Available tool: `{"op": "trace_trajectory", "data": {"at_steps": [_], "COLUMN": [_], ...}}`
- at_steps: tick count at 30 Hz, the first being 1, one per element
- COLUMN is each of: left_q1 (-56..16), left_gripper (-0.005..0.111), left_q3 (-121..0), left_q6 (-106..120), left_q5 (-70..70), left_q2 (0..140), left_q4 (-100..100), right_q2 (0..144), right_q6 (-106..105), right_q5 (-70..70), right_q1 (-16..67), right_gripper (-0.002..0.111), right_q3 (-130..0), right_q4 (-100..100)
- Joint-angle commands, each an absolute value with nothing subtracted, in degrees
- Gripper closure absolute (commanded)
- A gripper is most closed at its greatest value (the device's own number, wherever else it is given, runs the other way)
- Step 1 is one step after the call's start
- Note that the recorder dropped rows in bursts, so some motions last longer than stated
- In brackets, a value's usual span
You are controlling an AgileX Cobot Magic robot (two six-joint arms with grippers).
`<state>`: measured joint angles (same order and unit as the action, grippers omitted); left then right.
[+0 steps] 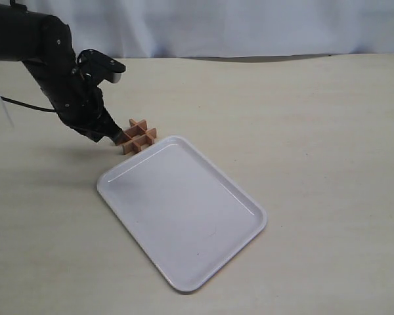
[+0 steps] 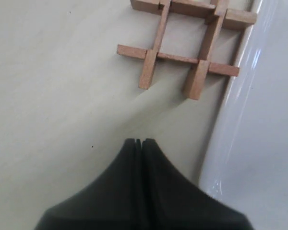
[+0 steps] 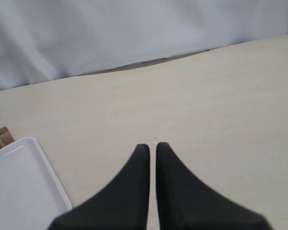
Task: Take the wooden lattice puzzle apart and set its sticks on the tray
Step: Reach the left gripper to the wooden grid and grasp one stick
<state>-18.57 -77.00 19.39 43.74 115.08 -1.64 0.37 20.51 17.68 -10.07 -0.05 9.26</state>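
The wooden lattice puzzle (image 1: 138, 136) lies assembled on the table, its four sticks crossed in a hash, touching the far-left corner of the white tray (image 1: 203, 236). My left gripper (image 1: 118, 138) is shut with nothing in it, its tips just left of the puzzle and low over the table. In the left wrist view the puzzle (image 2: 182, 45) lies ahead of the shut gripper (image 2: 138, 141), with the tray's rim (image 2: 230, 120) alongside. My right gripper (image 3: 152, 145) is shut and empty over bare table; the tray's corner (image 3: 24, 182) and a puzzle end (image 3: 0, 138) show at the edge. The right arm is outside the exterior view.
The pale tabletop (image 1: 302, 118) stretches wide to the right of the tray. A white cloth backdrop (image 1: 236, 26) closes off the far edge. The left arm's black body (image 1: 52, 59) leans in from the upper left, with a cable trailing off.
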Motion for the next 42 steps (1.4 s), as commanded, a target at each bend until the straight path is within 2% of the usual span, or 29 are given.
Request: {"op": "trace_trajectory", "data": {"at_steps": [1, 4, 11, 13, 42], "left_q1": [-18.6, -18.6, -18.6, -18.6, -18.7], "left_gripper": [0.107, 0.103, 0.074, 0.07, 0.069], "left_q3": [-77.4, -77.4, -77.4, -77.4, -77.4], "left_q6": [19.0, 19.0, 18.2, 18.8, 24.1], "left_q5": [43.6, 44.5, 45.8, 44.8, 30.3], "left_q2": [115.1, 115.1, 115.1, 115.1, 122.2], "left_q4": [-2.3, -2.3, -2.0, -1.7, -2.8], "right_q2": [0.0, 0.0, 0.0, 0.0, 0.0], "right_q6": [20.6, 20.6, 20.6, 20.6, 20.6], "right_q5": [17.0, 17.0, 17.0, 17.0, 17.0], "right_q1": [-10.5, -10.5, -10.5, -10.5, -10.5], "right_gripper": [0.104, 0.104, 0.104, 0.104, 0.104], "right_q3": [0.0, 0.0, 0.0, 0.0, 0.0], "right_q4": [9.5, 9.5, 9.5, 9.5, 9.5]}}
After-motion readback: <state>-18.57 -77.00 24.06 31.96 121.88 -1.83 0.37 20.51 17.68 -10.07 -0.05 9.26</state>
